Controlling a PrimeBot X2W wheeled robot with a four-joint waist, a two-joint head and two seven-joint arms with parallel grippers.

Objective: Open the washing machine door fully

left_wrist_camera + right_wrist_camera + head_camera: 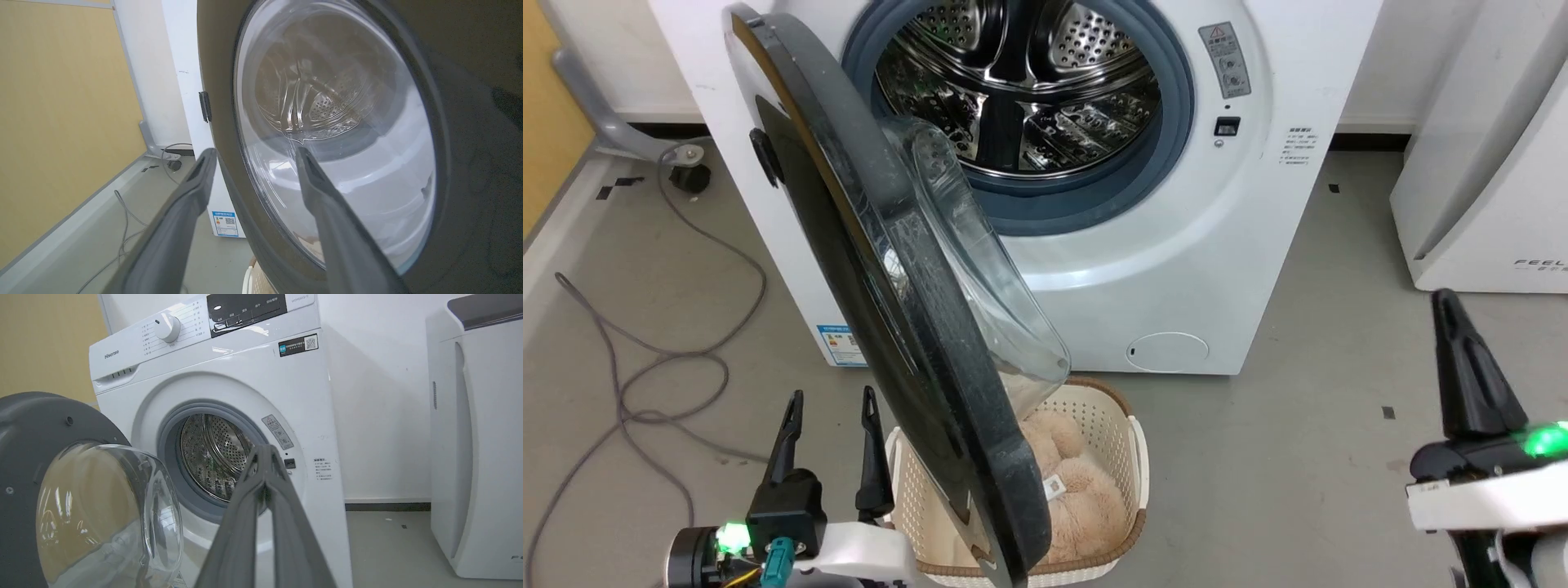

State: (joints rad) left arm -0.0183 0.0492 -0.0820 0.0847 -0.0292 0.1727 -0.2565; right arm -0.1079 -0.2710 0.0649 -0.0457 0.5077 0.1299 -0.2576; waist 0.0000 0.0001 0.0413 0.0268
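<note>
The washing machine (1176,245) is a white front-loader whose steel drum and grey gasket are exposed. Its round black door (890,327) stands swung out about edge-on toward me, hinged at the machine's left, glass bowl (980,278) bulging to the right. My left gripper (832,400) is open at the lower left, just left of the door's outer face, holding nothing. In the left wrist view its fingers (192,192) frame the door's rim (229,171). My right gripper (1445,296) is shut and empty at the lower right, far from the door (36,457).
A white wicker basket (1127,457) with a beige plush toy (1078,490) sits on the floor under the door. A grey cable (645,359) loops on the floor at left. A white FEELAIR appliance (1486,163) stands at right, with bare grey floor between it and the washer.
</note>
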